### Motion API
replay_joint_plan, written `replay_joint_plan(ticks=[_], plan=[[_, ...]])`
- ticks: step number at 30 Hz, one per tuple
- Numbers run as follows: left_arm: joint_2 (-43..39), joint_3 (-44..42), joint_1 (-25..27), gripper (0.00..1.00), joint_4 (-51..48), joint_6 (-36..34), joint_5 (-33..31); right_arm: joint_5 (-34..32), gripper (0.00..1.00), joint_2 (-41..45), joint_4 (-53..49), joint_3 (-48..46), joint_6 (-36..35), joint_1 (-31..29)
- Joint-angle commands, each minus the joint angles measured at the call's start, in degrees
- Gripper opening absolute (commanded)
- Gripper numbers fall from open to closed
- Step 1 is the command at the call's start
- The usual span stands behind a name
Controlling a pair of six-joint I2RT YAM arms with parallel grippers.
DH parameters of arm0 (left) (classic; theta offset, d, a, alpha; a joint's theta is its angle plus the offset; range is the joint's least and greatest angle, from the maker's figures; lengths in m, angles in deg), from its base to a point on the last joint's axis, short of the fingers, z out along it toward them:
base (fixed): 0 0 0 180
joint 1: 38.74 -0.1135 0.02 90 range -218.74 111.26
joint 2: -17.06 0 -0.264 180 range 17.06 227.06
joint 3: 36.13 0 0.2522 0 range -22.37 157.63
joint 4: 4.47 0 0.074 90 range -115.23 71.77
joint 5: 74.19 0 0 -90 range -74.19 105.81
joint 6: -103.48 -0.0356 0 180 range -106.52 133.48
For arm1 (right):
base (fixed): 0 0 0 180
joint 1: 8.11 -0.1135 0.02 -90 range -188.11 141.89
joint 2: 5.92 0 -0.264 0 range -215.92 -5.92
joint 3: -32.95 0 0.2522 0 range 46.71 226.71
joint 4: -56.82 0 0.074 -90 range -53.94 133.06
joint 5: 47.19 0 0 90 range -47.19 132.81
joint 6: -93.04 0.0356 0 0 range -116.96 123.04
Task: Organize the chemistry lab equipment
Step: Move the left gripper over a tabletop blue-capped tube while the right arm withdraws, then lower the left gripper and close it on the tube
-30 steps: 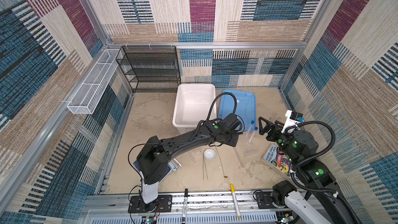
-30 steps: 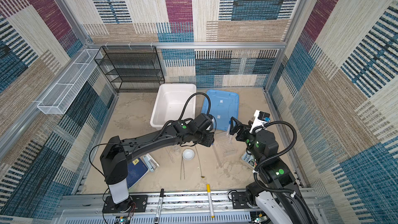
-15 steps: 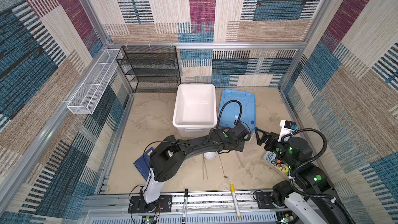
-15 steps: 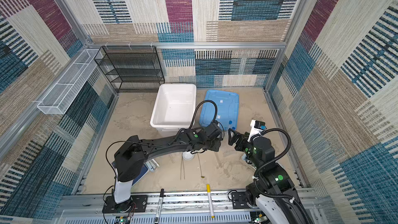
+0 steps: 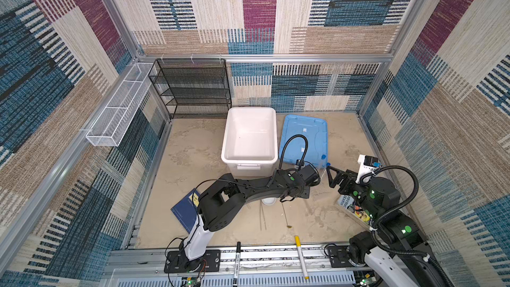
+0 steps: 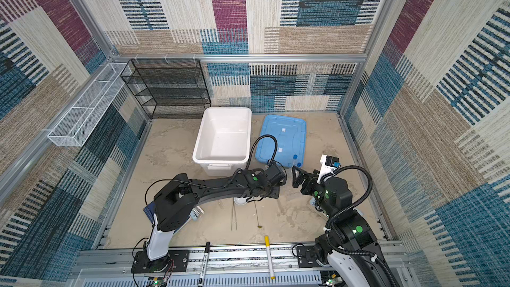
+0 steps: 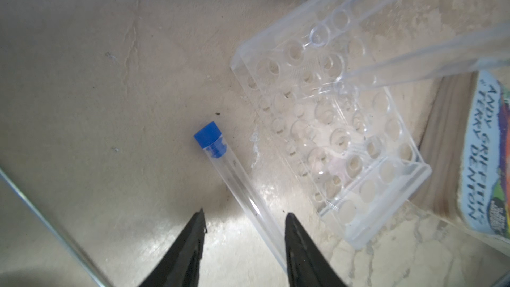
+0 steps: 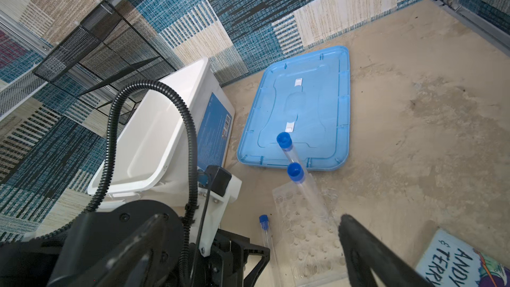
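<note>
Having swung beside the clear plastic rack [image 7: 331, 133], your left gripper [image 7: 245, 213], parted, straddles a test tube [image 7: 237, 180], seemingly unclamped; right gripper [image 5: 329, 176] gapes wide.

Both top views look down from high overhead; both wrist cameras sit close, sharing the clear plastic rack [image 7: 331, 133].

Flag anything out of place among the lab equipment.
One blue-capped test tube lies flat on the table beside the clear rack, while two other tubes stand leaning in it. Nothing looks spilled or broken.
</note>
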Motion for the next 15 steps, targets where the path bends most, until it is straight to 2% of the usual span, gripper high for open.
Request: replay_joint_plan(ticks=[1,10,15], plan=[[1.4,1.6,0.1,0.52,1.6,-3.1,0.4,-0.3,0.99,0.3,1.5,0.1,-0.2,0.0],[6.4,7.9,0.2,0.5,-5.4,-5.4,-0.5,-1.5,0.99,1.3,1.7,0.1,-0.6,-0.1],[9.1,11.5,0.1,0.43,-9.7,-5.4,-1.5,-0.1,0.99,0.7,1.8,0.1,-1.0,0.0]])
